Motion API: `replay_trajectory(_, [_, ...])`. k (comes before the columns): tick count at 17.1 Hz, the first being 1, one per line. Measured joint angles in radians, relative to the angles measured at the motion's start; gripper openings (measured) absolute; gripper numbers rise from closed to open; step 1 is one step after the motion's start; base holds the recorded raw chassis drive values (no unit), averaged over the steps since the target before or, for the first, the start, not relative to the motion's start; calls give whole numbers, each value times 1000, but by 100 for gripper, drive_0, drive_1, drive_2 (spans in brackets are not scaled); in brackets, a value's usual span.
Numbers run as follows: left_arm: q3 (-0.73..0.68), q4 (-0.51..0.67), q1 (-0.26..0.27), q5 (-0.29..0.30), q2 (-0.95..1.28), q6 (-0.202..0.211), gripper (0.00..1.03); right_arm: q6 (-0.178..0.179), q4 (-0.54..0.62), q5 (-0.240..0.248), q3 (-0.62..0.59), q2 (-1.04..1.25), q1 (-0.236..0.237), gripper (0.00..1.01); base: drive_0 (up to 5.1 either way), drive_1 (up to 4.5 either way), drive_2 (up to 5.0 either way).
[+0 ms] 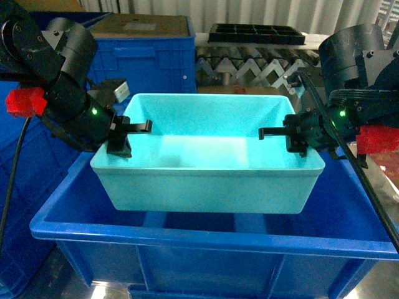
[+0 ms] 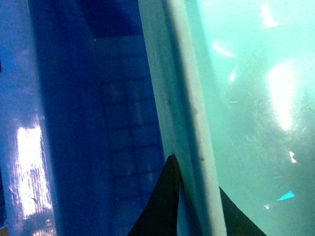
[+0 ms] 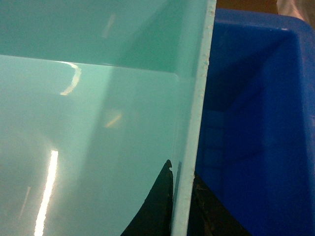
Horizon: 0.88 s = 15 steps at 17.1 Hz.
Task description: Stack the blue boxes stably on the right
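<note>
Turquoise tub point(image 1: 209, 180) sits square in the middle of the head view, its base down inside the big dark blue crate point(image 1: 206, 249), its rim well above the crate's rim, its long walls roughly level. Left gripper point(image 1: 121, 138) is clamped on the tub's left short wall: one black finger lies over the inside of the rim, the other runs down the outside. The left wrist camera confirms it, with the pale rim point(image 2: 189, 123) running up the picture and a dark fingertip on each side of it at the bottom, pinching the wall. Right gripper point(image 1: 294, 138) mirrors that on the right short wall, one finger reaching in over the rim, the rest of the hand outside. From the right wrist camera the thin tub edge point(image 3: 194, 123) stands between two black fingertips, so that grasp is tight on the wall too, with the crate's blue interior point(image 3: 256, 123) just beside it. Both arms flank the tub, green lamps lit on each wrist. Behind, another blue crate point(image 1: 153, 59) stands at back left with a brown cardboard sheet point(image 1: 146, 25) on it, and a black compartment tray point(image 1: 257, 32) rests on a roller conveyor point(image 1: 243, 71).
</note>
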Motion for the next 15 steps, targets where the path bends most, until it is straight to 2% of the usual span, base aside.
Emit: replay_trajectory(15, [19,2,13,8,13,0,5,-6,-3,-1,30,14,-2,7,0,0,0])
